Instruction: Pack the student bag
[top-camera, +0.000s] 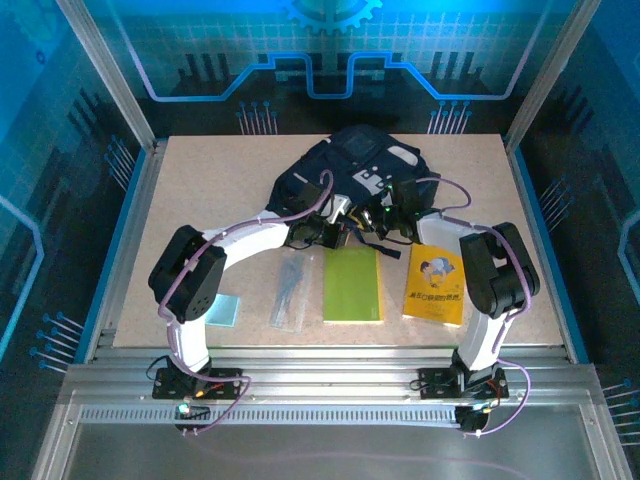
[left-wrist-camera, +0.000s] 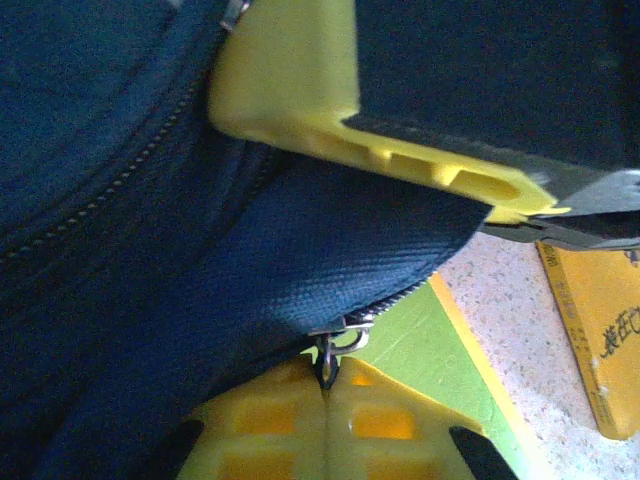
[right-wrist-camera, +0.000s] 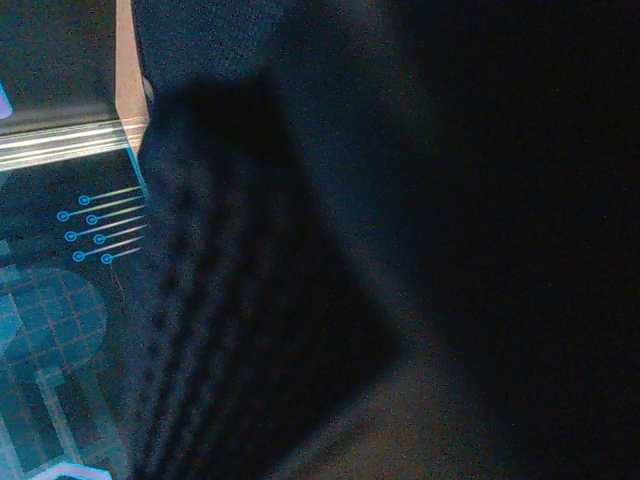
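Observation:
The student bag (top-camera: 352, 168), dark navy with pale patches, lies at the back middle of the table. My left gripper (top-camera: 335, 222) is at its near edge. In the left wrist view its yellow fingers (left-wrist-camera: 260, 420) are pressed together, shut on the small metal zipper pull (left-wrist-camera: 345, 335) at the end of the zip. My right gripper (top-camera: 396, 222) is at the bag's near right edge. One of its yellow fingers (left-wrist-camera: 400, 160) shows above a lifted, taut fabric flap (left-wrist-camera: 330, 240) and appears shut on it. Dark bag fabric (right-wrist-camera: 450, 200) covers the right wrist view.
In front of the bag lie a green book (top-camera: 352, 285), a yellow book (top-camera: 435, 285), a clear pouch of pens (top-camera: 290, 293) and a pale blue pad (top-camera: 225, 310). Metal rails and enclosure posts border the table.

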